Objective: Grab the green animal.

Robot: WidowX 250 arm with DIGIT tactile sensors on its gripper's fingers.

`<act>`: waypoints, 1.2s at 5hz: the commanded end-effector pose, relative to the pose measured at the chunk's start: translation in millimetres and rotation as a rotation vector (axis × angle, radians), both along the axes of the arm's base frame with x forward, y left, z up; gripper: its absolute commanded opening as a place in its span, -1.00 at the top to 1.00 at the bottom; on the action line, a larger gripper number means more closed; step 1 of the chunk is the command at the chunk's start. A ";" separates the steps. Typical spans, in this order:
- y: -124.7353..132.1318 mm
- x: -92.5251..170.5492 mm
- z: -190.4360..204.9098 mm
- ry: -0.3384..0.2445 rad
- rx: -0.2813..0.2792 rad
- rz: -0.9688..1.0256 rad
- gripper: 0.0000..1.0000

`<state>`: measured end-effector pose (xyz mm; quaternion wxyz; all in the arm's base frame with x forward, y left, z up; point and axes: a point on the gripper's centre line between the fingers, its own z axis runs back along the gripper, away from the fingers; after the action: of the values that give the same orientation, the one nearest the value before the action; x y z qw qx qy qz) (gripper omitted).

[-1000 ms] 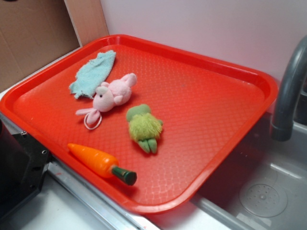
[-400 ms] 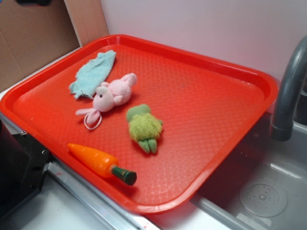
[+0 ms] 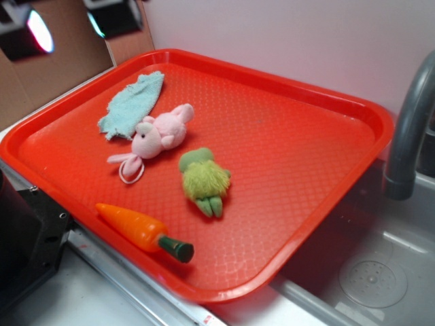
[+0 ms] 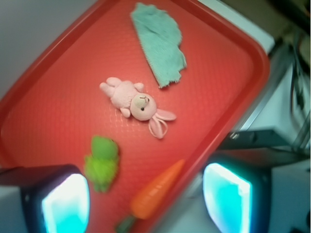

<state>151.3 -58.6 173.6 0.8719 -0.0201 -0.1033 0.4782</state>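
I see the green animal (image 3: pixel 204 178) lying near the middle of the red tray (image 3: pixel 319 109), its fuzzy lime body rounded, the smoother darker head pointing toward the pink plush bunny (image 3: pixel 160 132) and two small legs toward the tray's near rim. The tray is hard plastic with a fine pebbled surface and a raised, rounded lip. The bunny, soft and pale, lies just beside the green animal but apart from it, and its body lies clear of a ribbed teal cloth (image 3: pixel 132 103). A glossy orange plastic carrot (image 3: pixel 144 231) with a dark green stem lies along the near rim. My claw (image 4: pixel 146 199) hangs high over that near edge, wide open, its two dark fingers (image 4: pixel 51 194) carrying bright cyan pads; in the wrist view the green animal sits just by the left pad, and nothing is gripped. The tray's right half is bare red surface, leaving wide room. Beyond the right rim are a grey sink (image 3: pixel 380 272) and a curved dark faucet (image 3: pixel 411 129).
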 end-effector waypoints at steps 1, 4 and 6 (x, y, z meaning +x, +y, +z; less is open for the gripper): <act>-18.3 20.8 -37.1 -0.038 -0.026 0.069 -1.00; -38.6 45.2 -111.8 0.029 0.004 0.000 -1.00; -36.8 49.2 -138.6 0.066 0.045 0.016 -0.78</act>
<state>193.6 -96.5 29.4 0.8734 0.0305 -0.0782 0.4797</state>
